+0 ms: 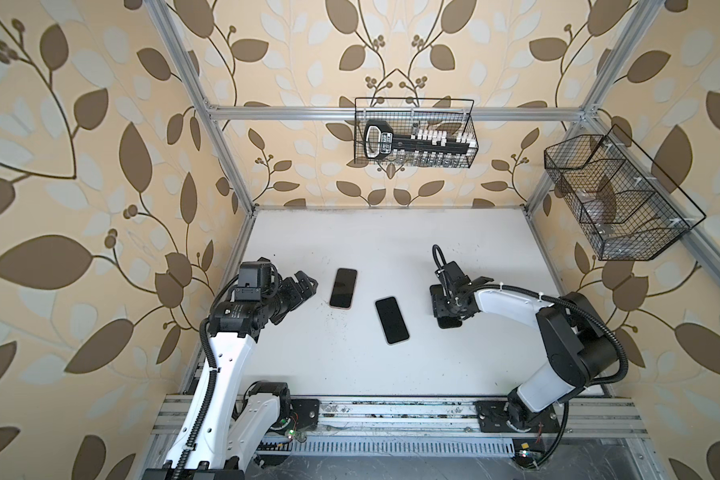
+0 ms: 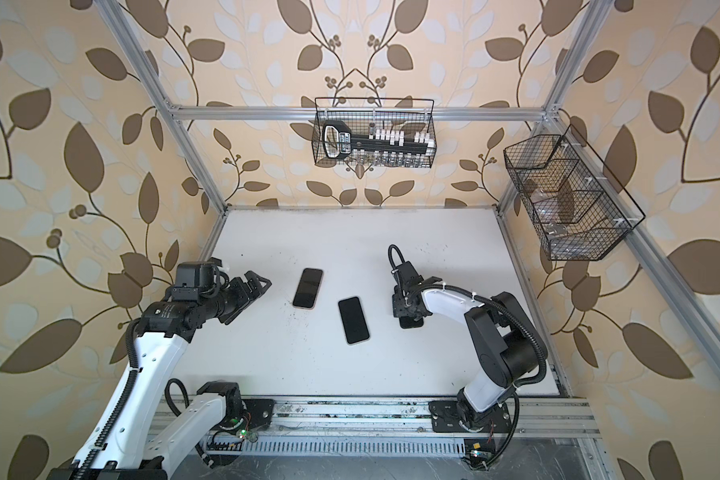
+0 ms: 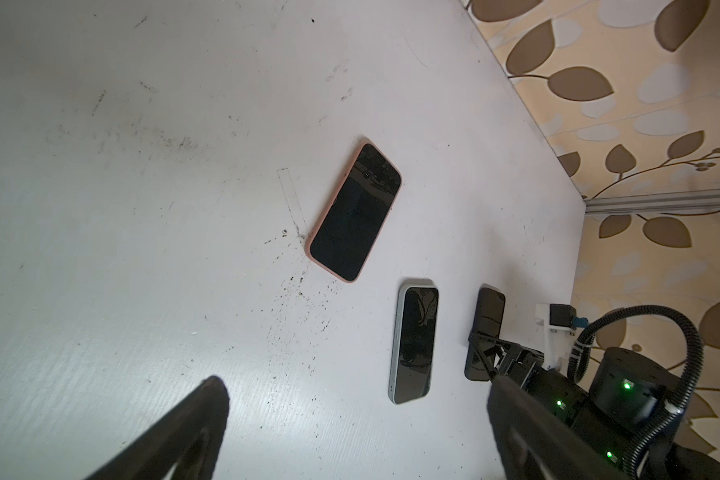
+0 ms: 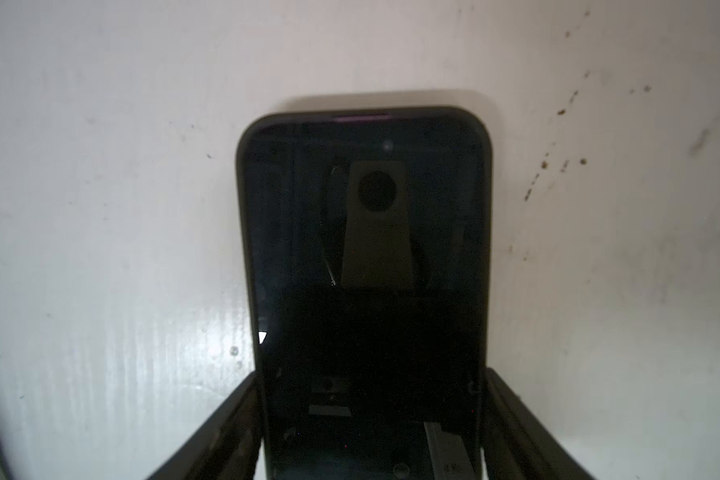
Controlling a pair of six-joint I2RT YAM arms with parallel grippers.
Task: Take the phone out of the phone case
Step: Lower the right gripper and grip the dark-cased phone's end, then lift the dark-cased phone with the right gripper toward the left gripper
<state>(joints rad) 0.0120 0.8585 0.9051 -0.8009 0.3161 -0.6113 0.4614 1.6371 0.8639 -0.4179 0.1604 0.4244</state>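
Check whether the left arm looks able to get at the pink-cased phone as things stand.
Probably yes: the left pincer hangs open just beside the pink-cased phone, with only bare table between them.

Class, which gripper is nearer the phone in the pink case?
Left. The left gripper is open beside the pink-cased phone; the right gripper straddles a dark phone farther away.

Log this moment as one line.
left gripper open, clear of pink-cased phone | right gripper astride black-cased phone, grip unconfirmed | pale-cased phone between phones, untouched
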